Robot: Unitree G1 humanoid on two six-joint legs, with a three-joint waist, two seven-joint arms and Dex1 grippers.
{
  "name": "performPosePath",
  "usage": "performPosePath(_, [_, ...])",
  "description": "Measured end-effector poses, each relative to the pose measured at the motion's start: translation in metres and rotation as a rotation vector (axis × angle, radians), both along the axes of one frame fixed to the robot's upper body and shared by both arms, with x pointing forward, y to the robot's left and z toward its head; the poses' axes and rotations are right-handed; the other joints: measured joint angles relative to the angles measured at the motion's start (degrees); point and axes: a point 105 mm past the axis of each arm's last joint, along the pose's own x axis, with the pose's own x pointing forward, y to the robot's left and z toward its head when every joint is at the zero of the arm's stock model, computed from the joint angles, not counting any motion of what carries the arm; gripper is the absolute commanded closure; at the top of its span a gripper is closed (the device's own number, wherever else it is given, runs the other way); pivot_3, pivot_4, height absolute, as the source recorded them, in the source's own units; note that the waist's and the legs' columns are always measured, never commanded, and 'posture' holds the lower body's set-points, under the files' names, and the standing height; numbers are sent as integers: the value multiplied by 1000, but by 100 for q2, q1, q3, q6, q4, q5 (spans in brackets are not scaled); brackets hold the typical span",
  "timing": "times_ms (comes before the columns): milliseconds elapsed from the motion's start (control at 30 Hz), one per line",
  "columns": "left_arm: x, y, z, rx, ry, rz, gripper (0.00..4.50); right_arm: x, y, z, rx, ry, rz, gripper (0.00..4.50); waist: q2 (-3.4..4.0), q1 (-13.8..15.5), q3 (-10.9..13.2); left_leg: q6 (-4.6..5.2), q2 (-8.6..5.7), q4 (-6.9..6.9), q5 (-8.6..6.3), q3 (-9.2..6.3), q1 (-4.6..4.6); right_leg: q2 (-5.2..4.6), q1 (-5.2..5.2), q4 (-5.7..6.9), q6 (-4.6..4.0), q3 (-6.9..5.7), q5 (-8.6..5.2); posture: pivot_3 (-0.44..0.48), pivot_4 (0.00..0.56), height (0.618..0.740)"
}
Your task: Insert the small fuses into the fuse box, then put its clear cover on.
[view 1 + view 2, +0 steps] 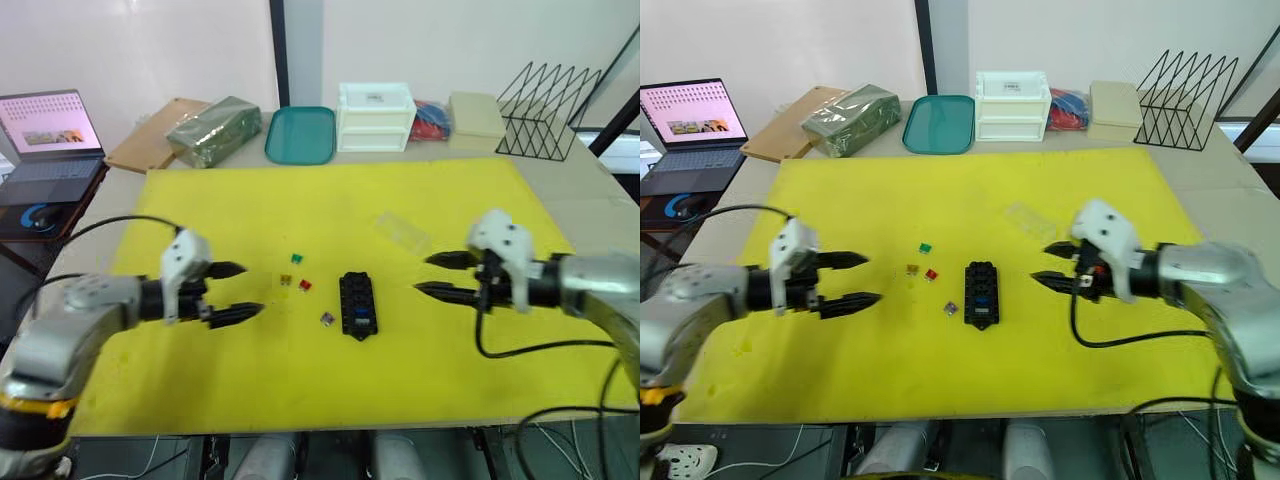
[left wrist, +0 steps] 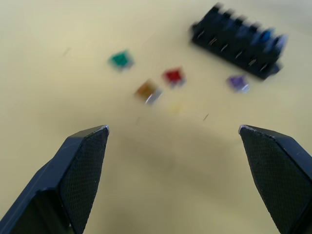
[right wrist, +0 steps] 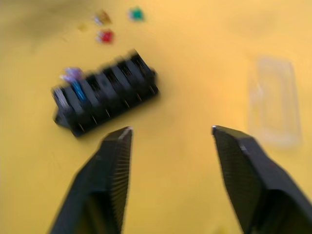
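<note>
The black fuse box [image 1: 357, 304] lies in the middle of the yellow mat [image 1: 330, 390], with a blue fuse [image 1: 361, 321] seated near its near end. Loose fuses lie to its left: green [image 1: 297, 260], amber [image 1: 286, 281], red [image 1: 305, 285] and purple [image 1: 326, 319]. The clear cover [image 1: 402, 232] rests on the mat behind and right of the box. My left gripper [image 1: 236, 291] hovers open left of the fuses, holding nothing. On the other side of the box my right gripper [image 1: 437, 275] is open and empty too.
Along the back edge stand a teal tray [image 1: 300, 134], a white drawer unit [image 1: 375, 117], a green wrapped block [image 1: 214, 130], a beige box [image 1: 476, 115] and a black wire rack [image 1: 546, 110]. A laptop [image 1: 45, 150] sits far left.
</note>
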Motion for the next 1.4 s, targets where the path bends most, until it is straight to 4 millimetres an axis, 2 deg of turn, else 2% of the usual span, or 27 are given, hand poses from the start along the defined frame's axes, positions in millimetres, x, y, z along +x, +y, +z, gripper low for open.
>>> performPosePath(67, [-5, 9, -6, -3, 16, 39, 0, -8, -8, -8, -2, 27, -38, 74, 0, 4, 0, 0, 1, 0, 0, 1, 3, 0, 3, 0, 0, 1, 0, 0, 150, 740])
performPosePath(100, [-6, 11, -7, -1, 18, 51, 0, -11, -10, -11, -2, 35, -51, 29, 0, 12, 0, 0, 1, 0, 0, 1, 3, -1, 3, 0, 0, 0, 0, 0, 150, 740])
performPosePath(267, [-3, 12, -10, -34, -8, 107, 0, -22, -18, -22, 52, 43, -134, 29, 0, 106, 0, 0, 1, 1, -1, 3, 3, -1, 4, -2, 0, 2, 0, 0, 150, 740])
performPosePath(467, [-3, -2, -10, -67, -30, 108, 0, -21, -9, -26, 67, 7, -136, 29, 1, 113, 0, 0, 1, 2, -1, 3, 4, 0, 4, 0, 0, 2, 0, 0, 150, 740])
performPosePath(533, [2, -7, -7, -71, -40, 93, 0, -18, -3, -22, 63, -4, -103, 29, 1, 111, 0, 0, 1, 2, -1, 4, 4, 0, 4, 0, 0, 2, 0, 0, 150, 740])
performPosePath(633, [19, -18, 2, -140, -41, 60, 0, -8, 11, -1, 66, -78, -29, 29, 0, 125, 0, -1, 1, 4, 0, 0, 4, 0, 8, 0, 0, -4, 0, 0, 150, 740])
performPosePath(767, [50, -31, 12, -355, 102, 55, 0, 6, 34, 8, 61, -108, 76, 29, -2, 102, 0, -1, 0, 7, 0, 1, 2, 0, 3, 3, 1, -6, 0, 0, 150, 740])
performPosePath(967, [51, -45, -9, -432, 476, -34, 0, 20, 63, 15, 33, -139, 207, 29, -3, -30, 0, -2, 1, 1, 1, -3, -3, 2, -8, 5, 1, -5, 0, 0, 150, 740])
performPosePath(1067, [55, -46, -13, -466, 612, -36, 568, 21, 74, 15, 11, -143, 263, 0, -3, -42, 0, -2, 0, 5, 1, -3, -3, 3, -8, 8, 1, -5, 0, 0, 150, 740])
performPosePath(1167, [58, -45, -17, -470, 687, -30, 1579, 23, 80, 16, -6, -153, 293, 0, -2, -50, 0, -2, 0, 4, 1, -2, -4, 3, -11, 7, 1, -5, 0, 0, 150, 740])
performPosePath(1267, [61, -43, -22, -496, 783, -4, 1579, 26, 82, 19, -15, -164, 298, 0, -3, -45, 0, -2, -1, 7, 1, -3, -7, 3, -14, 10, 1, -5, 0, 0, 150, 740])
performPosePath(1400, [65, -44, -23, -511, 826, 9, 1579, 26, 85, 19, -26, -166, 307, 0, -3, -47, 0, -2, -1, 7, 1, -3, -7, 3, -14, 10, 1, -4, 0, 0, 150, 740])
